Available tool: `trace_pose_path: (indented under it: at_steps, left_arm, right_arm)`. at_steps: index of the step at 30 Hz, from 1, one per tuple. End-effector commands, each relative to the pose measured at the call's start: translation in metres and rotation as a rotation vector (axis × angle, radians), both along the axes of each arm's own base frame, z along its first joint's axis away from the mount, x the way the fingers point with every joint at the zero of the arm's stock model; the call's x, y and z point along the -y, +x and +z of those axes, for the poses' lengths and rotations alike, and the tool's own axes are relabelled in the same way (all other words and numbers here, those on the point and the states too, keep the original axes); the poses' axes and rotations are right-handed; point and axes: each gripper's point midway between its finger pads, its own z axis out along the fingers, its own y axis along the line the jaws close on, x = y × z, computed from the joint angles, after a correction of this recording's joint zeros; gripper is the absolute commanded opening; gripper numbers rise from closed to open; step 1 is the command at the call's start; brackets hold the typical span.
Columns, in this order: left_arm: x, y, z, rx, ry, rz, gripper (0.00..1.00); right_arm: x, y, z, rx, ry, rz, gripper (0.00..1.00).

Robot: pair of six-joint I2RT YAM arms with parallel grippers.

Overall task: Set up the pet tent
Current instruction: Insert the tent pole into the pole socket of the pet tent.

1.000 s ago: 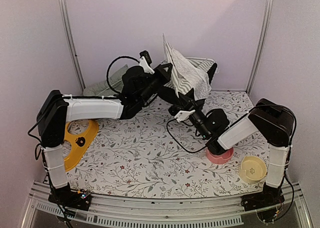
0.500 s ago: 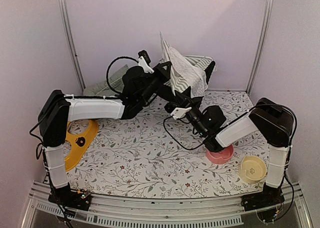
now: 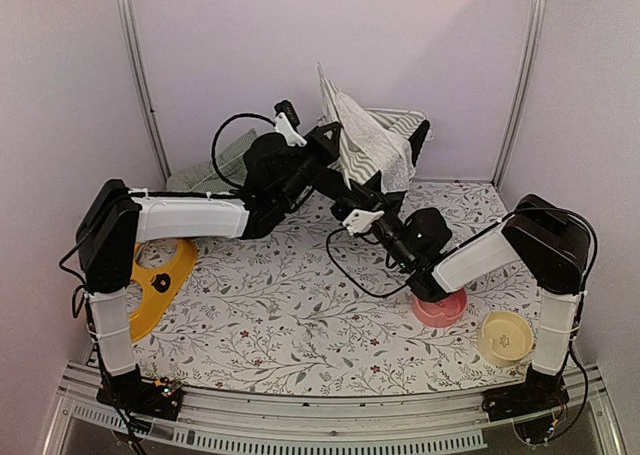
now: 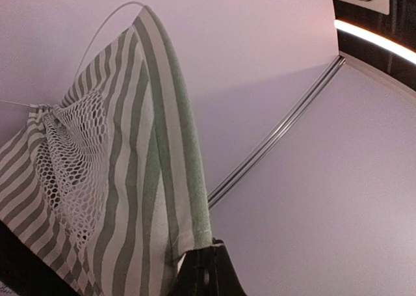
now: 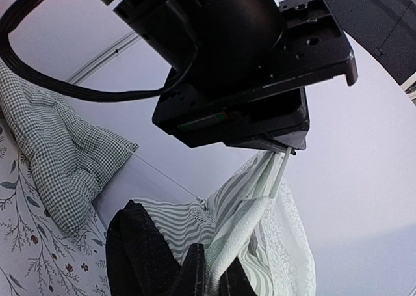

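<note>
Floral cloth covers the surface (image 3: 270,315), with a pink bowl (image 3: 445,313) at 4 o'clock. Beyond it the right hand (image 3: 378,187) is clenched on a lower fold of the pet tent (image 3: 372,147). The left hand (image 3: 336,135) pinches its striped edge higher up, at 12 o'clock by the back wall. The tent hangs half-raised, not yet spread; next, I judge, the hands must draw apart so the poles spring. Since a second ago its peak has risen slightly and the right hand has crept toward 11 o'clock.
</note>
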Motion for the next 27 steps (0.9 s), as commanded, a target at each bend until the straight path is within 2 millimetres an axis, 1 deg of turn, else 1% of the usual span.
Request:
trace_pose_path:
  at_steps: [1,10,13,23,27]
  left_arm:
    - [-0.081,0.012,0.081,0.188,-0.173,0.199,0.0]
    - [-0.081,0.011,0.077,0.183,-0.164,0.197,0.0]
    - [-0.082,0.011,0.077,0.184,-0.158,0.2,0.0]
    - [-0.077,0.015,0.074,0.181,-0.143,0.193,0.0]
    - [-0.076,0.016,0.071,0.173,-0.137,0.19,0.0]
  right_arm:
    - [-0.019,-0.015,-0.014,-0.07,-0.034,0.094,0.0]
    - [-0.018,-0.015,-0.005,-0.074,-0.008,0.099,0.0]
    - [-0.017,-0.017,-0.004,-0.069,-0.012,0.101,0.0]
    - [-0.015,-0.017,0.003,-0.056,-0.005,0.093,0.0]
    - [-0.017,-0.016,0.006,-0.064,-0.002,0.099,0.0]
